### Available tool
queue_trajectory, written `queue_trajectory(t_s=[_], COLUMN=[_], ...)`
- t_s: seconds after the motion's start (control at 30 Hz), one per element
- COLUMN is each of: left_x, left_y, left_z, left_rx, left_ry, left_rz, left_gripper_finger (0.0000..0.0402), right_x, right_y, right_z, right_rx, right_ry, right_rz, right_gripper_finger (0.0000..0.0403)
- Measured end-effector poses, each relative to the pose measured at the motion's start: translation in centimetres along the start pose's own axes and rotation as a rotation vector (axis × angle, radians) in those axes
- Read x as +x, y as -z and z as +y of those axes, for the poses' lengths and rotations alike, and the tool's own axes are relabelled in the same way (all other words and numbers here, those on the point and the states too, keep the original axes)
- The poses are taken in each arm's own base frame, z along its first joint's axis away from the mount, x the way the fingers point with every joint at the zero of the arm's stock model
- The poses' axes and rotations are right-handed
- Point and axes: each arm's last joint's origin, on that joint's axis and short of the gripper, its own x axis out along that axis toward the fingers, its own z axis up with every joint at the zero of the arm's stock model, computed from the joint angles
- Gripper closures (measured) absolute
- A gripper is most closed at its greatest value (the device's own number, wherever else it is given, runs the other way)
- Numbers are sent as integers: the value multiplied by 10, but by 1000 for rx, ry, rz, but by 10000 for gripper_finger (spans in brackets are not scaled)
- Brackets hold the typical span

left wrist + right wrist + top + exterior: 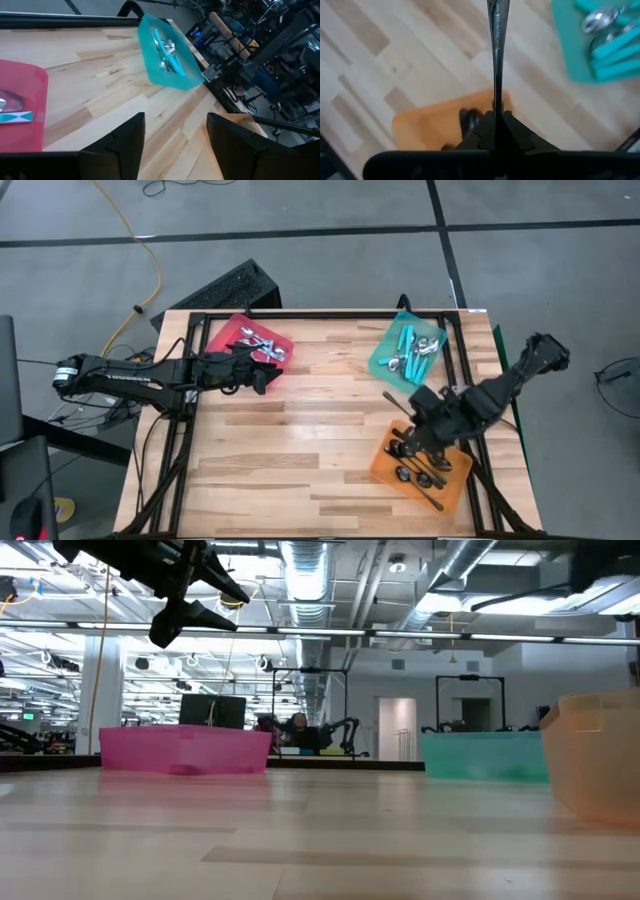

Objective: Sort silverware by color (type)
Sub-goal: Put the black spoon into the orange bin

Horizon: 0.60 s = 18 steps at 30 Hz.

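spanning the whole scene is the wooden table [300,430], with three trays on it: a red tray [225,332] at the far left, a teal tray [392,338] at the far right, an orange tray [385,465] at the near right. silver spoons [262,348] lie in the red one, teal-handled spoons [418,352] in the teal one, black spoons [415,470] in the orange one. the left gripper [262,375] hovers beside the red tray, fingers apart and holding nothing. the right gripper [425,420] sits above the orange tray's far edge, clamped on a black spoon [496,45] by one end. my worry is that letting go this close to the rim could tip the spoon onto the table, since most of its length juts out past the tray.
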Motion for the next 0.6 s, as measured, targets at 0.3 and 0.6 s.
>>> queue_trajectory(t_s=[0.3,0.6], left_x=[0,0], left_y=[-1,-1], left_z=[1,1], left_rx=[0,6], left_ry=[-20,-36], left_rz=[-22,-30], left_gripper_finger=[205,205], right_x=[1,28], right_y=[53,105], right_z=[6,18], right_rx=[72,46], right_ry=[-53,-59], right_rz=[43,89], right_gripper_finger=[371,371])
